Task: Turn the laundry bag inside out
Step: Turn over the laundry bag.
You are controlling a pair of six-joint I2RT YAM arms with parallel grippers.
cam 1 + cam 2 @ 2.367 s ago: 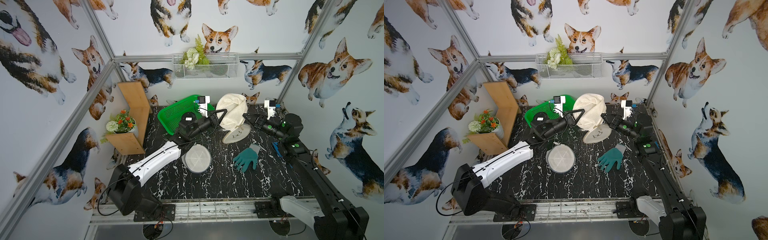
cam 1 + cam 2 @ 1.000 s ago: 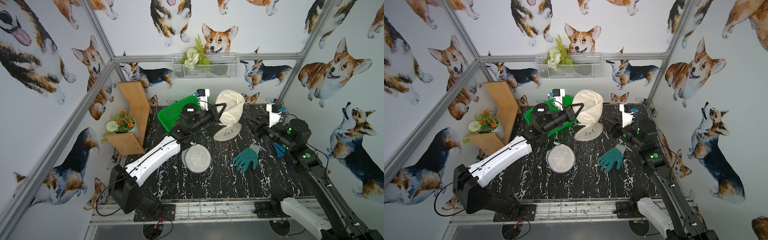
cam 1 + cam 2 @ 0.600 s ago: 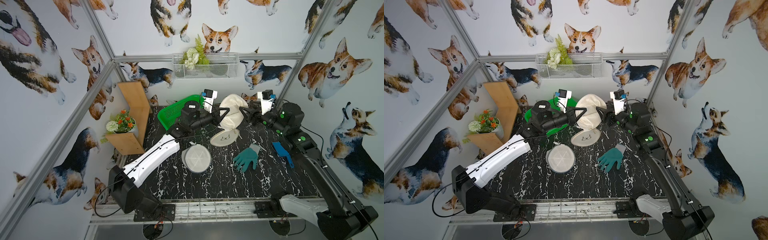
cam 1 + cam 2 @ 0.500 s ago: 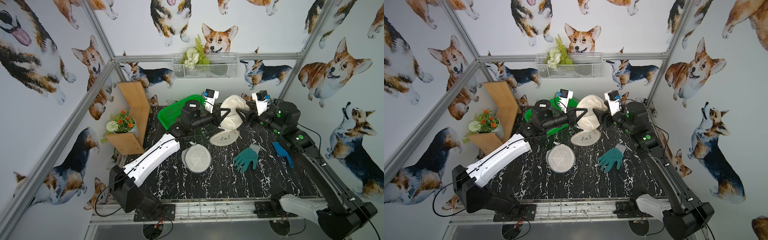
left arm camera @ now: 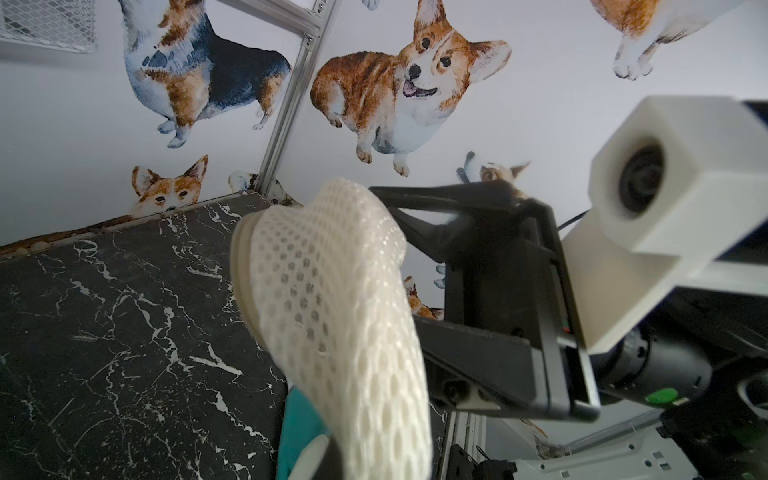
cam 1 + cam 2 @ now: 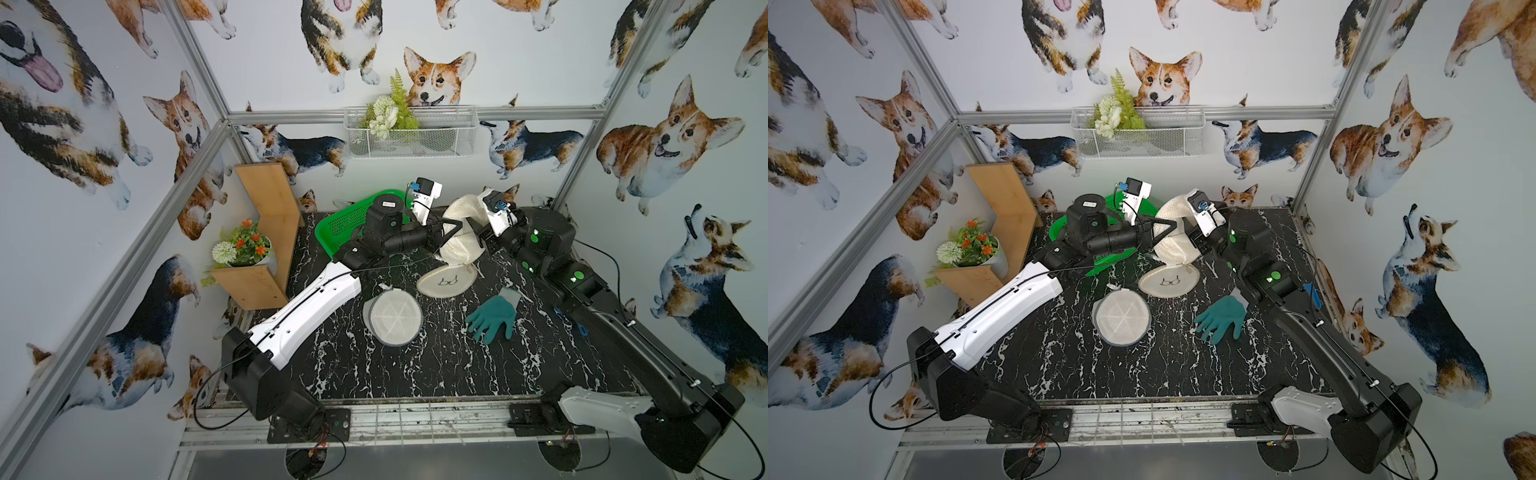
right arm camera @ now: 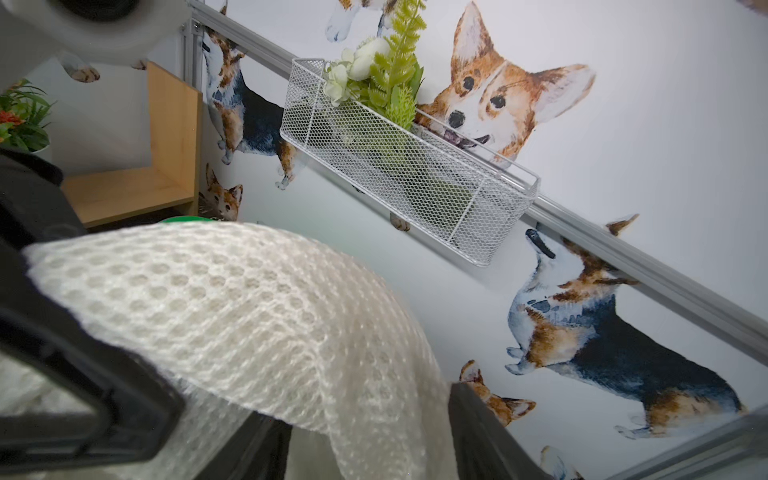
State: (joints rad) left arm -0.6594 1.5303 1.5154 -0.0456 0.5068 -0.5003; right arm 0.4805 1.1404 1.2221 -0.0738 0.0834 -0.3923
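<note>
The laundry bag (image 6: 461,239) (image 6: 1173,241) is cream mesh and hangs above the back of the table. Its round flap (image 6: 446,280), printed with glasses, hangs above the marble. My left gripper (image 6: 455,226) (image 6: 1167,227) comes in from the left and is shut on the bag's mesh (image 5: 332,311), which covers its jaws in the left wrist view. My right gripper (image 6: 478,235) (image 6: 1188,237) reaches in from the right. Its fingers (image 5: 457,197) stand wide apart, and the mesh (image 7: 249,311) drapes between them. The fingertips are hidden by the cloth.
A round grey-rimmed mesh bag (image 6: 392,318) and a teal glove (image 6: 494,318) lie mid-table. A green basket (image 6: 345,224) sits behind the left arm. A wooden shelf (image 6: 270,216) with a flower pot (image 6: 243,251) stands at the left. A wire basket (image 6: 409,133) hangs on the back wall.
My right arm has turned its gripper beside the bag, and its jaws now straddle the mesh. The left gripper has kept its hold and shifted slightly.
</note>
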